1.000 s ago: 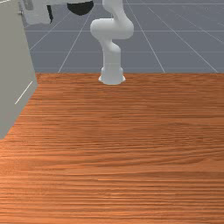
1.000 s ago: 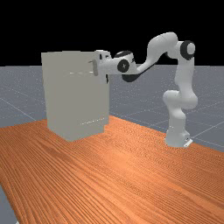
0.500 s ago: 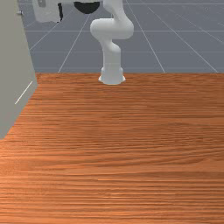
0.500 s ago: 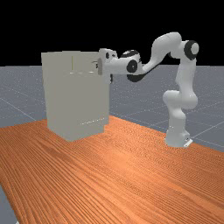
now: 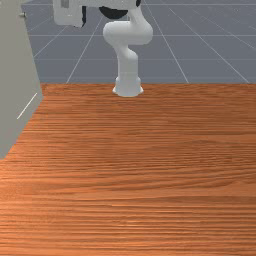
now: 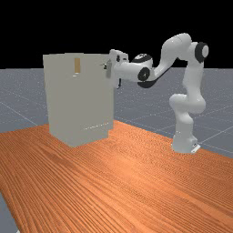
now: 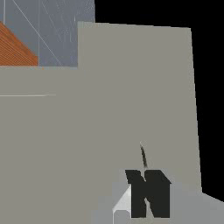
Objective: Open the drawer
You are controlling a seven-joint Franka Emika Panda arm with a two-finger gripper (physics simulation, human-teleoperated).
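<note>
In the far view, the gripper (image 6: 105,66) is at the upper right of the grey cabinet (image 6: 77,104), beside the drawer (image 6: 93,64). The drawer stands partly open; a tan strip (image 6: 77,65) shows along its side near the cabinet's top. My hand (image 5: 70,12) hangs high at the front view's upper left. In the wrist view, the dark fingers of the gripper (image 7: 145,177) stand close together with the thin, dark handle (image 7: 143,155) running between them, and they are shut on it. The grey front face (image 7: 109,118) lies beyond the fingers.
The cabinet (image 5: 17,80) stands along the front view's left edge on the wooden table (image 5: 145,165), with a small knob (image 5: 23,15) near its top. The arm's base (image 6: 184,143) is on the table at the far view's right.
My hand has drawn back from the cabinet, toward the right in both the front and far views. The drawer has slid out with it, and the tan strip has appeared and widened.
</note>
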